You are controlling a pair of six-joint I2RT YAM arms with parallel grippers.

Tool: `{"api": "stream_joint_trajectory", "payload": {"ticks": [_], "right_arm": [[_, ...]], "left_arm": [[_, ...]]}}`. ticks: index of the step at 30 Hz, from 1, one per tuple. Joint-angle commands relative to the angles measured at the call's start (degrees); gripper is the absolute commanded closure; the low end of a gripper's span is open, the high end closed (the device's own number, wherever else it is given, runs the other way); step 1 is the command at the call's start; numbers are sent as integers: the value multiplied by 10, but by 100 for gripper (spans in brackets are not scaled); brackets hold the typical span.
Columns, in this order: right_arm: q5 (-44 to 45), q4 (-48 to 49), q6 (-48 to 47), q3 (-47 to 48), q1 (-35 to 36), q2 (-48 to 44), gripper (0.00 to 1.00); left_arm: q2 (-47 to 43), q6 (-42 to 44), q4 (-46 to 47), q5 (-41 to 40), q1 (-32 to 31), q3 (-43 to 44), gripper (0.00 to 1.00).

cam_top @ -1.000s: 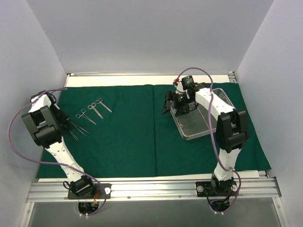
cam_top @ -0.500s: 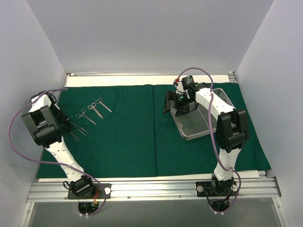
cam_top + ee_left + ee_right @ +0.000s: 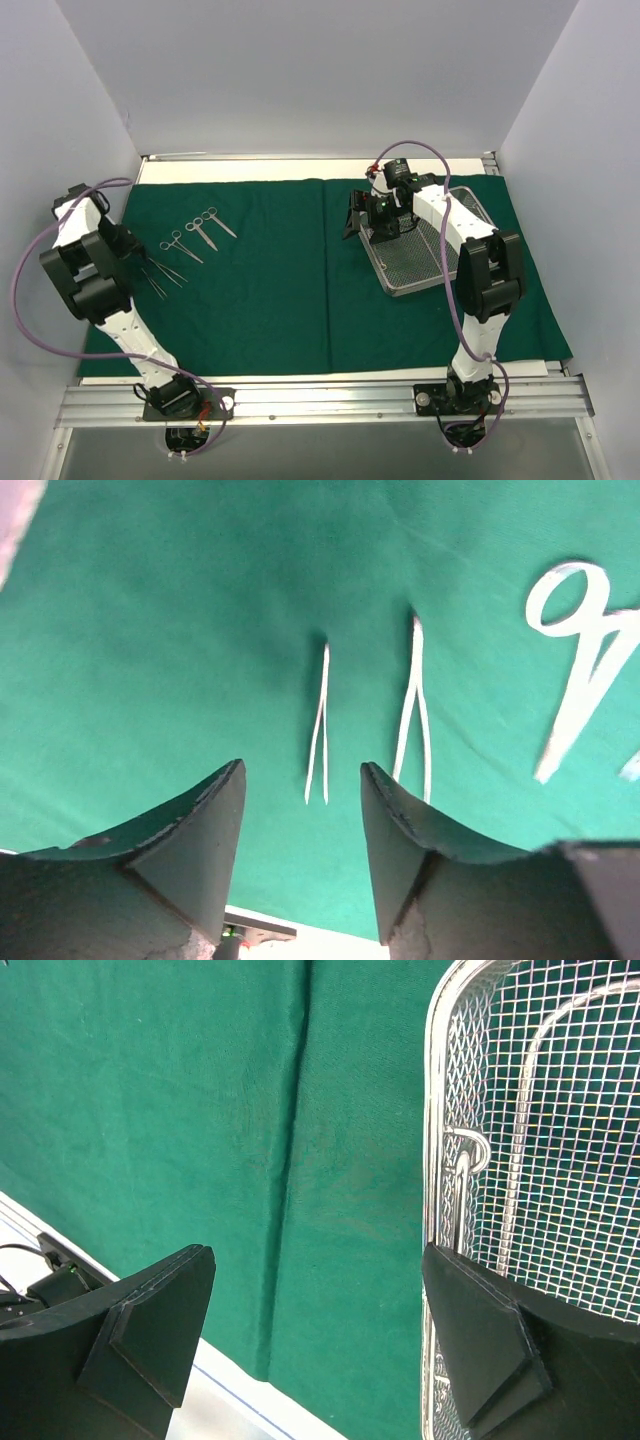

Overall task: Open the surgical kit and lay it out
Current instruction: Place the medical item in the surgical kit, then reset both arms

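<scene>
The left gripper (image 3: 302, 770) is seen parted and empty over the drape (image 3: 150, 630), two tweezers (image 3: 318, 725) lying just beyond it, side by side. Either could be knocked askew if the jaws are swung low. Farther off lie scissors (image 3: 580, 660). The right gripper (image 3: 318, 1255) is held wide and empty at the tray (image 3: 435, 1110) rim, which could be bumped; no tool lies inside.

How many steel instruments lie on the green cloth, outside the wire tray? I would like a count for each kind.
Ring-handled instruments: 3
Tweezers: 2
Total: 5
</scene>
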Motion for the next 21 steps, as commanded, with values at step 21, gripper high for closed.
{"api": "stream_joint_trajectory", "payload": {"ticks": [21], "right_arm": [[186,74,17,-194,-11,-321,0]], "left_arm": [[-455,-127,239,177,-363,-219,6]]}}
